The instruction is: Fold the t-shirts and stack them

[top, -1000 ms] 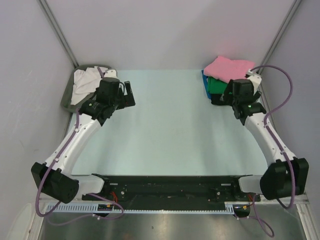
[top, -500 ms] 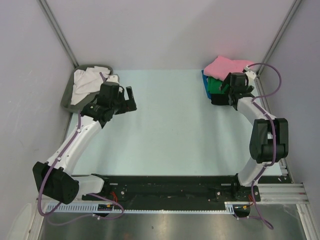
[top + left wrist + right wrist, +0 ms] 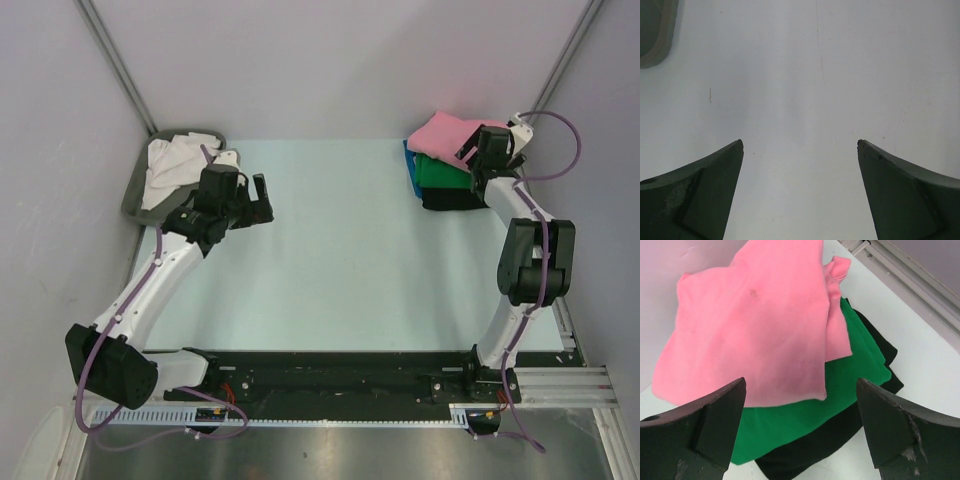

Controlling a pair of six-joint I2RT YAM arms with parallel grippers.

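Folded t-shirts lie stacked at the table's back right corner: pink t-shirt (image 3: pixel 442 131) (image 3: pixel 755 325) on top, green t-shirt (image 3: pixel 438 171) (image 3: pixel 805 415) under it, black t-shirt (image 3: pixel 450 199) (image 3: pixel 810 452) beneath, and a blue edge (image 3: pixel 408 160) showing at the left. My right gripper (image 3: pixel 474 152) (image 3: pixel 801 381) hovers open just above the stack's right side, holding nothing. A crumpled white t-shirt (image 3: pixel 170 163) lies in the grey tray. My left gripper (image 3: pixel 258 198) (image 3: pixel 800 142) stands open over bare table to the right of the tray, with nothing between its fingers.
The grey rounded tray (image 3: pixel 133 200) (image 3: pixel 655 30) sits at the back left corner. Grey walls close in the table on three sides, with a metal rail (image 3: pixel 910 275) running along the right edge beside the stack.
My right arm has stretched toward the back right corner, carrying its gripper from the stack's front edge up over the pink t-shirt. The left gripper has barely moved.
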